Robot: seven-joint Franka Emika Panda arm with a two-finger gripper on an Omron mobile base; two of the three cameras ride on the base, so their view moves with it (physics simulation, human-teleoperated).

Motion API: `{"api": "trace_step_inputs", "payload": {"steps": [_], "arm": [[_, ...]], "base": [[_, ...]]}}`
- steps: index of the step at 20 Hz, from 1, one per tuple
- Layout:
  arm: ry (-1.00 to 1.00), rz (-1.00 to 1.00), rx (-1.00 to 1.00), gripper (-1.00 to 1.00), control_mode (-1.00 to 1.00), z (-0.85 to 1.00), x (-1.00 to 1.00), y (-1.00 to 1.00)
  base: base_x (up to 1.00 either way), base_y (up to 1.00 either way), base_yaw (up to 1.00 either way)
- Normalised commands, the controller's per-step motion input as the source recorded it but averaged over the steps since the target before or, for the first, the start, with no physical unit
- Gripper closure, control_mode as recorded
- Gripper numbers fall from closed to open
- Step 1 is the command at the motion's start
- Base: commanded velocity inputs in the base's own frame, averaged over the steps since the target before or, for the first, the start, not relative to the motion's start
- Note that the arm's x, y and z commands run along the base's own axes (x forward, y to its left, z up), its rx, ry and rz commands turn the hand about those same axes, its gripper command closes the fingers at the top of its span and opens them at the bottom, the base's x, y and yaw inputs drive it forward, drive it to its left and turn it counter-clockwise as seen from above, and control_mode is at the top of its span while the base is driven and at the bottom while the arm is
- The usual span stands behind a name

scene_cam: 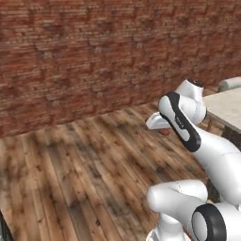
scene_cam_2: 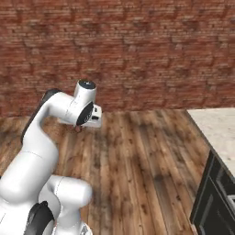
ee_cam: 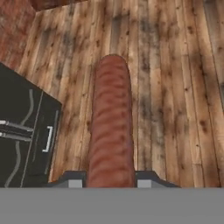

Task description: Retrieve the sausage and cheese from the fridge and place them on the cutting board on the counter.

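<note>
End effector (ee_cam: 111, 180) clamped around sausage (ee_cam: 111, 127), high above open wooden floor (ee_cam: 175, 87).

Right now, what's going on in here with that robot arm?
The robot arm is carrying the sausage in its gripper, held over a wooden floor in front of a brick wall. The sausage sticks straight out between the gripper's fingers. A corner of a pale stone counter sits off to one side. The sausage is not yet on any surface.
</note>
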Motion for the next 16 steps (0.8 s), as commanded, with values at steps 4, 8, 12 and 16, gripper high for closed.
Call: {"api": "trace_step_inputs", "payload": {"steps": [4, 8, 12, 16], "arm": [[0.0, 0.0, 0.0, 1.0, 1.0, 0.0, 0.0, 0.0], [0.0, 0.0, 0.0, 1.0, 1.0, 0.0, 0.0, 0.0], [0.0, 0.0, 0.0, 1.0, 1.0, 0.0, 0.0, 0.0], [0.0, 0.0, 0.0, 1.0, 1.0, 0.0, 0.0, 0.0]], "base": [[0.34, 0.0, -0.65], [0.53, 0.0, -0.54], [0.71, 0.12, -0.58], [0.62, 0.2, -0.51]]}}
